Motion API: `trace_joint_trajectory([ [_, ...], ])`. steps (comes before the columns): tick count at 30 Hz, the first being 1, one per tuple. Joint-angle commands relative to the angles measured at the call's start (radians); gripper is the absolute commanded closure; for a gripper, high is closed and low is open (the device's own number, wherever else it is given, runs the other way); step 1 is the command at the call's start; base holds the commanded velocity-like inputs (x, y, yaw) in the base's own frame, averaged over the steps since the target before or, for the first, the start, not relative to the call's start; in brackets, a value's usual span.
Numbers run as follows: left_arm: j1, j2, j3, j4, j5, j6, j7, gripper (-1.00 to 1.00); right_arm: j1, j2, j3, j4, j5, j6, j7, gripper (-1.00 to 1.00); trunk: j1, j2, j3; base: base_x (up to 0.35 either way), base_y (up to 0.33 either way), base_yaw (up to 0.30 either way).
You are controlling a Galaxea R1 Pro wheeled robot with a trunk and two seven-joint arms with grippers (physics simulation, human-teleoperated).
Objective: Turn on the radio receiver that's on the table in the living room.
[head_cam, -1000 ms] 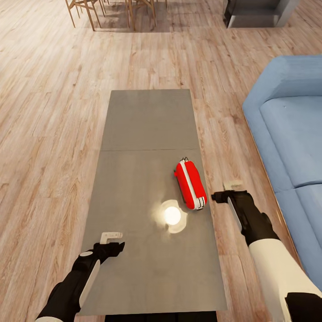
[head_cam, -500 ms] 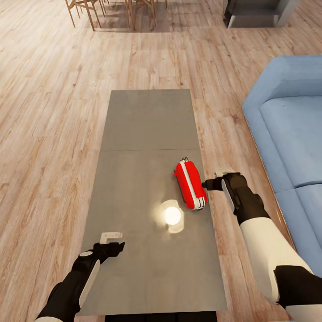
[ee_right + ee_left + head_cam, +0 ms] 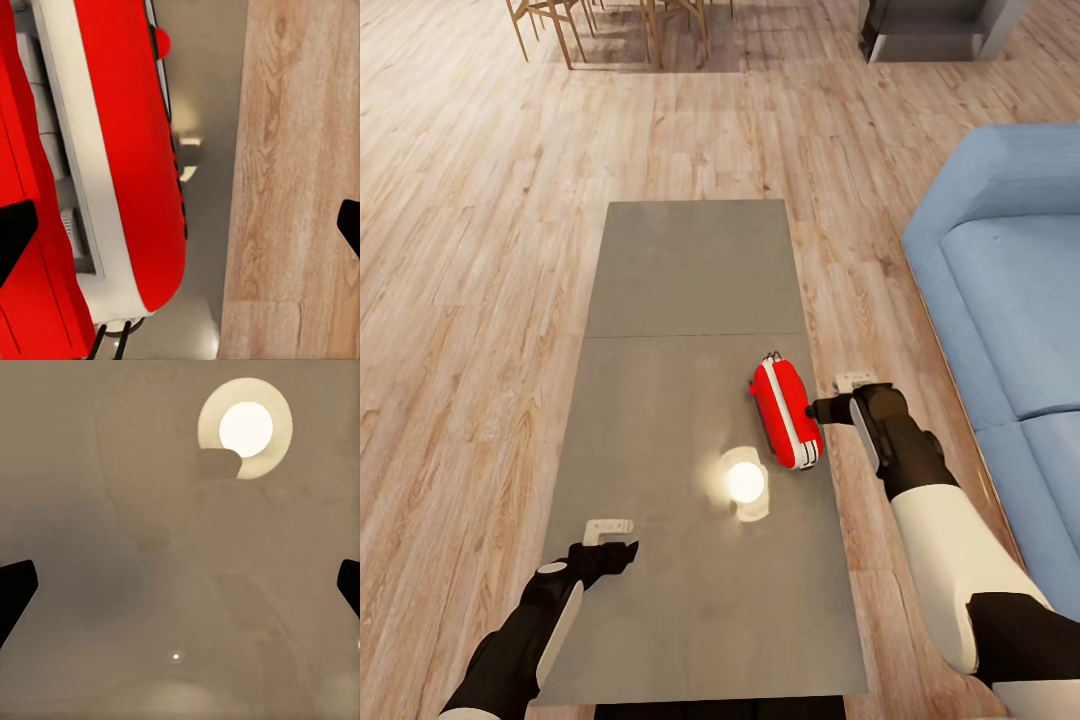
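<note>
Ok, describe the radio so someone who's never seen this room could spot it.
Beside the blue sofa stands a long grey table. The radio receiver lies near its sofa-side edge, by the right gripper: a bright red oblong with a white band, unlike the glowing white spot beside it.

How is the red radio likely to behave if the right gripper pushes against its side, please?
The radio lies flat on its long side on the smooth table, so it would probably slide or pivot rather than tip. Its casing looks hard and glossy, likely stiff but slippery. It sits near the table's edge, beside the right gripper, so a push toward that edge might drop it.
</note>
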Motion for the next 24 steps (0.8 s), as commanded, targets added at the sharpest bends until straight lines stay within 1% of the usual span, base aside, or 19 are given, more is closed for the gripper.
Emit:
trace_joint_trajectory([
  [1, 0.0, 0.0, 0.0, 0.0, 0.0, 0.0, 0.0, -1.0, 0.0, 0.0, 0.0, 0.0, 0.0, 0.0, 0.0, -1.0, 0.0, 0.0, 0.0, 0.0, 0.0, 0.0],
  [7, 0.0, 0.0, 0.0, 0.0, 0.0, 0.0, 0.0, -1.0, -0.008, 0.007, 0.0, -0.001, 0.0, 0.007, -0.001, -1.0, 0.0, 0.0, 0.0, 0.0, 0.0, 0.0],
  [13, 0.0, 0.0, 0.0, 0.001, 0.0, 0.0, 0.0, -1.0, -0.025, 0.03, 0.001, 0.001, 0.003, 0.032, -0.002, -1.0, 0.0, 0.0, 0.0, 0.0, 0.0, 0.0],
  [16, 0.0, 0.0, 0.0, 0.001, 0.0, 0.0, 0.0, -1.0, -0.027, 0.034, 0.001, 0.001, 0.004, 0.037, -0.004, -1.0, 0.0, 0.0, 0.0, 0.0, 0.0, 0.0],
  [19, 0.0, 0.0, 0.0, 0.001, 0.0, 0.0, 0.0, -1.0, -0.028, 0.044, 0.001, 0.002, 0.004, 0.04, -0.007, -1.0, 0.0, 0.0, 0.0, 0.0, 0.0, 0.0],
  [24, 0.0, 0.0, 0.0, 0.002, 0.0, 0.0, 0.0, -1.0, -0.029, 0.07, 0.002, 0.006, 0.008, 0.04, -0.012, -1.0, 0.0, 0.0, 0.0, 0.0, 0.0, 0.0],
])
